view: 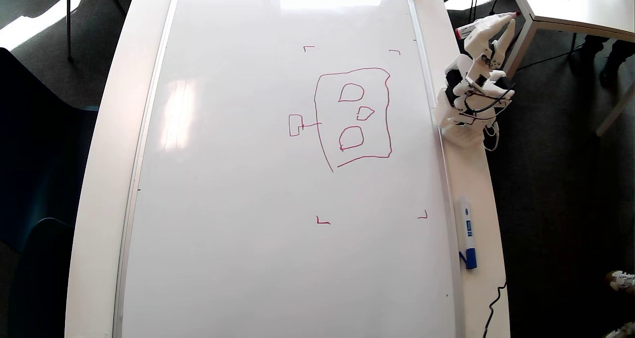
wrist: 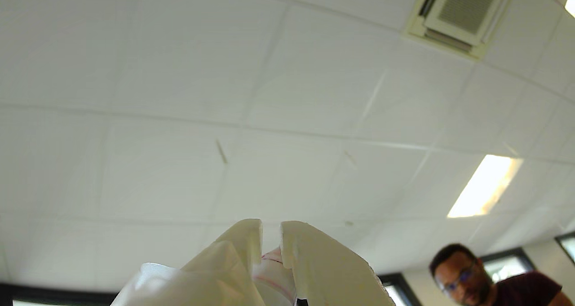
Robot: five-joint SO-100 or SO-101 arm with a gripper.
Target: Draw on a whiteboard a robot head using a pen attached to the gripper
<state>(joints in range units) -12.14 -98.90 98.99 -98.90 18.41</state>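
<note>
The whiteboard (view: 238, 204) lies flat and fills most of the overhead view. On it is the robot head (view: 353, 115), a red rounded outline with three small shapes inside and a small box on a stalk to its left. The white arm stands folded at the board's right edge, off the drawing. Its gripper (view: 510, 20) points up and to the right, away from the board, shut on the pen (view: 478, 28), whose red ends stick out on both sides. In the wrist view the gripper (wrist: 271, 228) faces the ceiling, and the pen (wrist: 269, 270) shows between its fingers.
Red corner marks (view: 323, 222) frame the drawing. A white marker with a blue cap (view: 467, 231) lies on the table right of the board. Another white table (view: 570, 5) stands at the top right. A black cable (view: 496, 298) runs off the lower right. A person (wrist: 480, 279) appears in the wrist view.
</note>
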